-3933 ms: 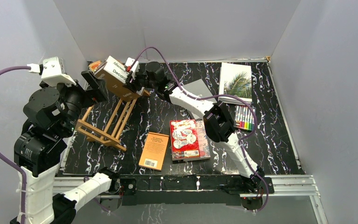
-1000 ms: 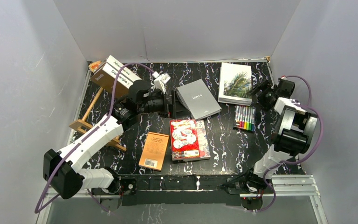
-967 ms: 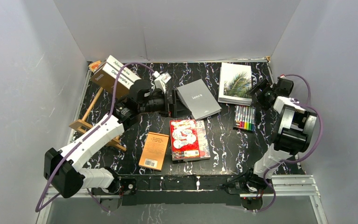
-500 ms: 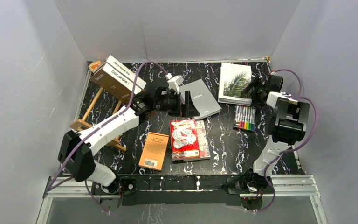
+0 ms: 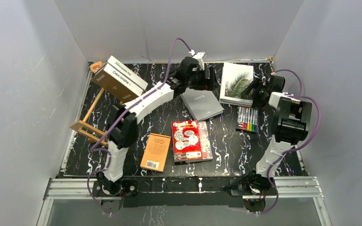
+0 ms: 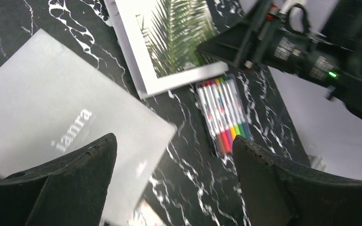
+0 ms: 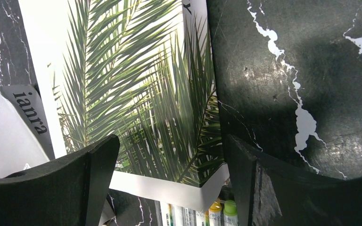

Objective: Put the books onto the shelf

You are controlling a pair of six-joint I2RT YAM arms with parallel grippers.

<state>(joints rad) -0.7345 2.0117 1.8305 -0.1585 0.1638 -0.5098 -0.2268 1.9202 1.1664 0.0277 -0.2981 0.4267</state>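
Left pincer (image 6: 173, 141) and right pincer (image 7: 170, 141) held wide, nothing grasped.
Grey book (image 6: 52, 108) is seen beneath the left, palm-leaf book (image 7: 136, 84) beneath the right, shelf (image 5: 101, 125) far off to their left.

A flat black tabletop veined with white like marble (image 5: 226, 141) is enclosed on three sides by plain matte pale grey panels. A back wall panel (image 5: 179, 23) is set along the far edge, and a thin vertical seam (image 5: 147, 37) is seen left of its middle. A left wall panel (image 5: 23, 70) and a right wall panel (image 5: 339, 70) are set along the side edges and are joined to the back panel at the far corners. A silver aluminium rail (image 5: 297, 186) is fixed along the near edge. Soft, even light is cast from above; a dull sheen is seen on the dark surface in the right wrist view.
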